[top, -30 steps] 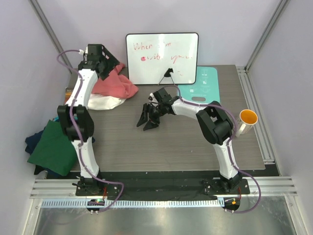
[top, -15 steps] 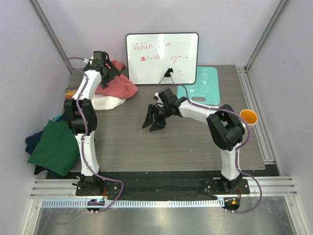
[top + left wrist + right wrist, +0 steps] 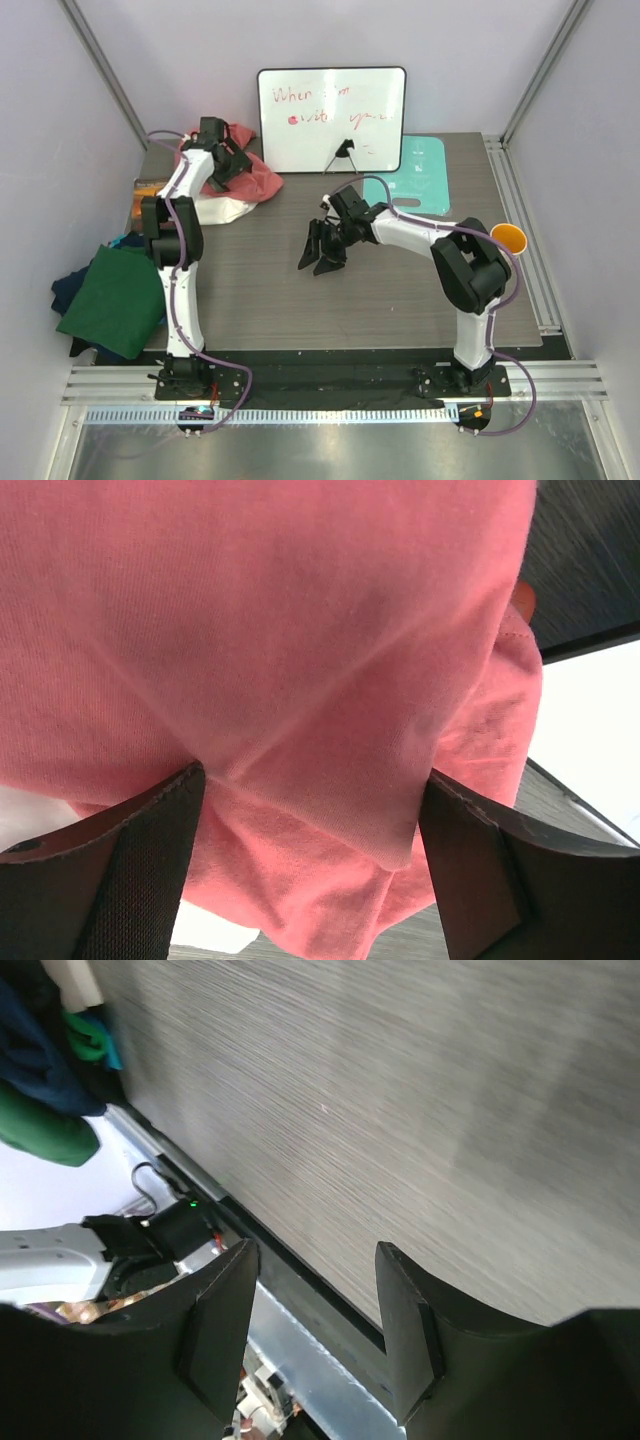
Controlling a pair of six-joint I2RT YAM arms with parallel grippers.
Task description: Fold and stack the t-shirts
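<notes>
The bench (image 3: 400,290) is a dark grey wood-grain top inside a booth with pale lilac walls and slanting aluminium posts. A metal rail runs along its near edge, where both arm bases are bolted.

At the back stands a black-framed whiteboard with red handwriting (image 3: 332,118). Just to its right lies a flat pale-teal rectangular mat (image 3: 415,180). A white cup with an orange inside (image 3: 507,240) sits at the bench's right edge.

The crumpled salmon-pink cotton t-shirt (image 3: 262,178) lies at the back left corner, resting on a white cloth (image 3: 220,210). The left gripper (image 3: 232,165) is down on it with its fingers spread wide. In the left wrist view pink fabric (image 3: 280,630) bulges between the two dark fingers (image 3: 130,860) and is not pinched.

The dark green t-shirt (image 3: 110,300) lies folded on navy t-shirts (image 3: 65,290) at the left edge, partly over the side of the bench.

The right gripper (image 3: 325,250) hangs over the middle of the bench. Its jaws are apart and hold nothing, and the right wrist view shows bare wood grain between the fingers (image 3: 215,1330).
</notes>
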